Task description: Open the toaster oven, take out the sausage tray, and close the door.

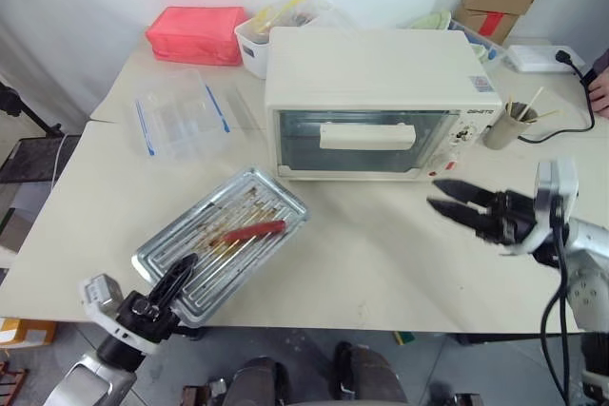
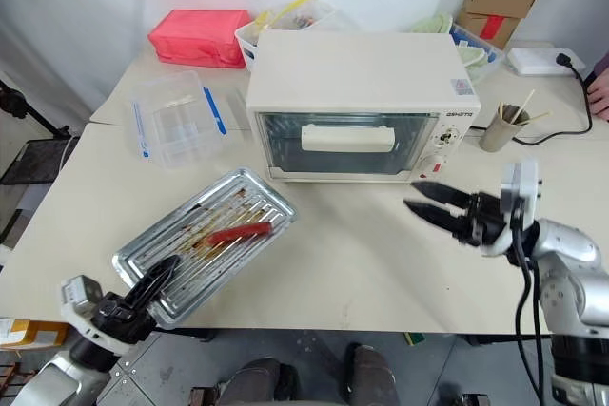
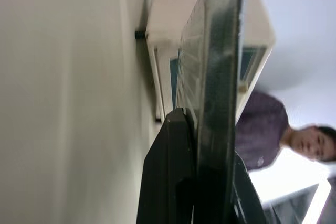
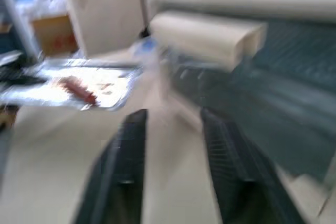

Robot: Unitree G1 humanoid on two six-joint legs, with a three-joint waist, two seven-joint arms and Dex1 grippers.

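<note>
Two pincers frame the scene. At lower left of the left eye view, the left gripper [image 1: 181,275] is clenched on the near corner of the sausage tray [image 1: 224,240]; the left wrist view shows its black fingers [image 3: 173,182] clamped over the tray's metal rim. The tray is held above the table [image 1: 381,254], left of centre and well apart from the toaster oven [image 1: 381,102], with one red sausage [image 1: 254,230] lying across its ridged, grease-stained bottom. At right of the frame, the right gripper [image 1: 455,199] hangs above the table with its fingers parted and nothing between them, pointing toward the oven's lower right corner, near but not touching it. The door [image 1: 366,140] stands upright against the oven front, its bar handle [image 1: 367,135] level, so it reads as closed. Left of the oven, at upper left, sit a clear plastic container [image 1: 181,116] with blue clips and a red pouch [image 1: 197,34], and behind the oven a white bin [image 1: 255,45].

Judged from this layout, all three steps appear done: tray out, door shut. What remains is for the left gripper to lower and release the tray and both arms to draw clear.
</note>
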